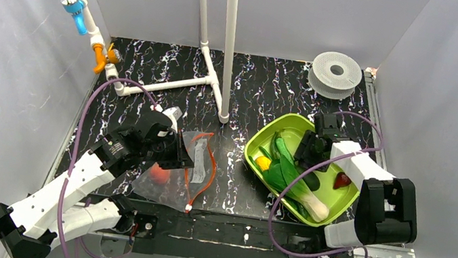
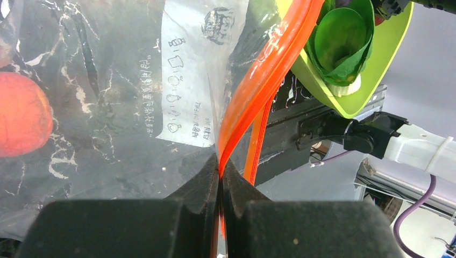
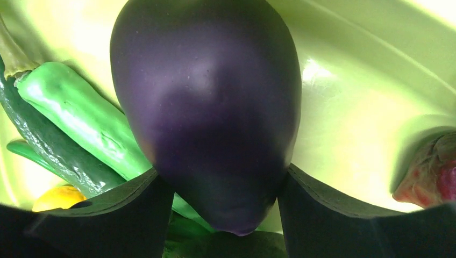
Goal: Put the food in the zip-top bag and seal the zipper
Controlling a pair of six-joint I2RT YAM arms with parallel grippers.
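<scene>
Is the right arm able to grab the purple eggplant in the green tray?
Probably yes. The right gripper has the eggplant between its fingers, which look pressed against its sides, down in the tray. Nothing covers it; the green pepper only lies beside it.

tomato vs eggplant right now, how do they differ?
Place: the tomato lies inside the zip-top bag; the eggplant is in the green tray.
Grip: the eggplant sits between the right gripper's fingers, which press both its sides; nothing grips the tomato, the left gripper pinches the bag's zipper.
Look: tomato round, red-orange; eggplant longer, dark purple.
Shared: both smooth-skinned produce.
</scene>
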